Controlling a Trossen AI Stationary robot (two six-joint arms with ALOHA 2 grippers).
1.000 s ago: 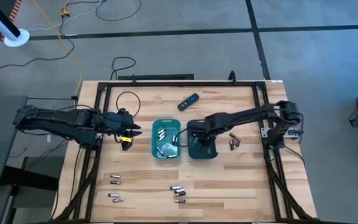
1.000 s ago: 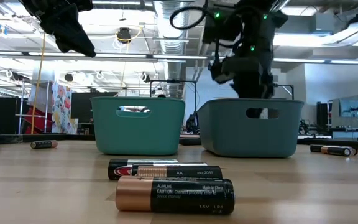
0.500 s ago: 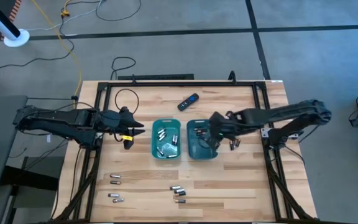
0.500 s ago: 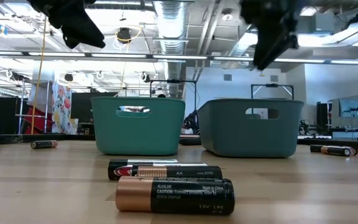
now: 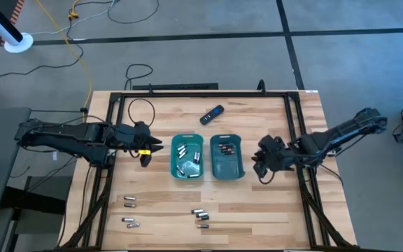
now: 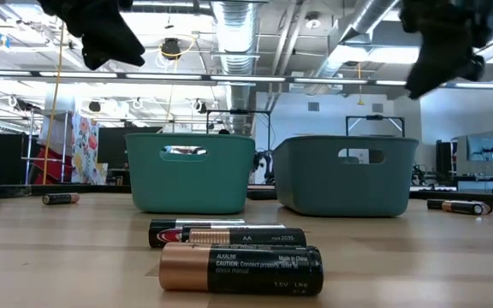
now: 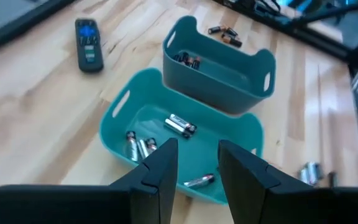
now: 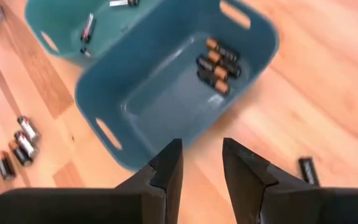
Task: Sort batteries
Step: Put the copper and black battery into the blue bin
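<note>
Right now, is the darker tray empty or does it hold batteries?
Not empty: the darker tray holds a few dark, coppery-ended batteries lying together in one corner.

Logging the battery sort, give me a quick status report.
Left gripper open, empty, beside lighter tray. Right gripper open, empty, by darker tray. Loose batteries on table. Nothing in the way.

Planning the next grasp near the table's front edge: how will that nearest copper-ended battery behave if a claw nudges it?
The copper-ended battery lies on its side on the smooth table, so a sideways nudge would probably roll it. Its rigid round casing looks slick, so off-centre fingers might squirt it out. It likely feels dense for its size.
</note>
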